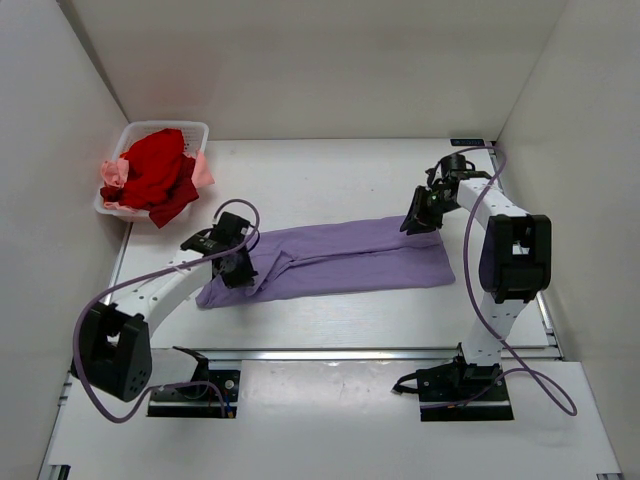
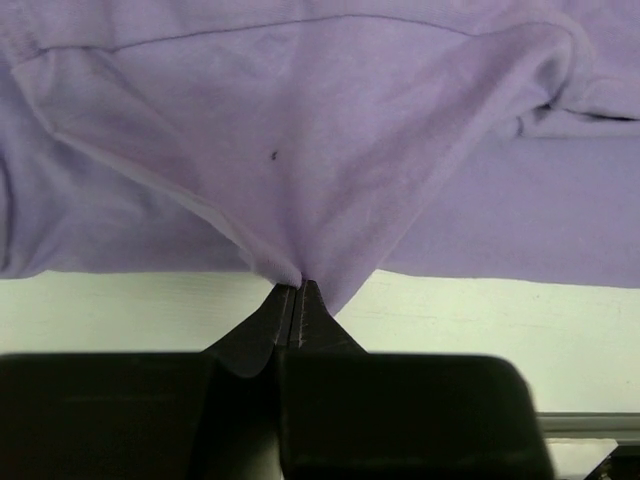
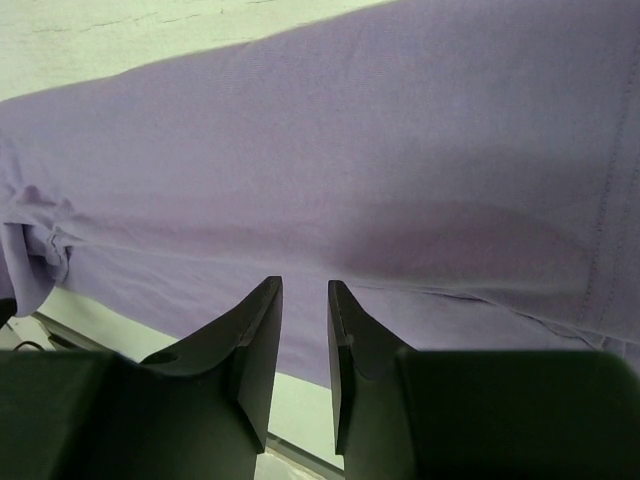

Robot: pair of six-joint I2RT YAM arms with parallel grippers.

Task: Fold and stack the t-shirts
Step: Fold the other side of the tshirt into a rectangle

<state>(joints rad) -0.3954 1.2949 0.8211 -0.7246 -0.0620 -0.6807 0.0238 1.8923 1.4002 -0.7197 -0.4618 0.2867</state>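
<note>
The lavender t-shirt (image 1: 360,260) lies as a long band across the middle of the table. My left gripper (image 1: 240,268) is at its left end, shut on a pinch of the lavender cloth (image 2: 330,130), which rises in a peak to the closed jaws (image 2: 297,285). My right gripper (image 1: 415,225) is over the shirt's far right corner, its jaws a little apart and empty (image 3: 305,285), with the lavender cloth (image 3: 350,150) spread flat beyond them. The red t-shirt (image 1: 155,170) and the pale pink t-shirt (image 1: 203,172) lie crumpled in the basket.
The white plastic basket (image 1: 165,126) stands at the far left corner of the table (image 1: 320,180). White walls close in the left, back and right sides. Both arm bases and their cables sit at the near edge.
</note>
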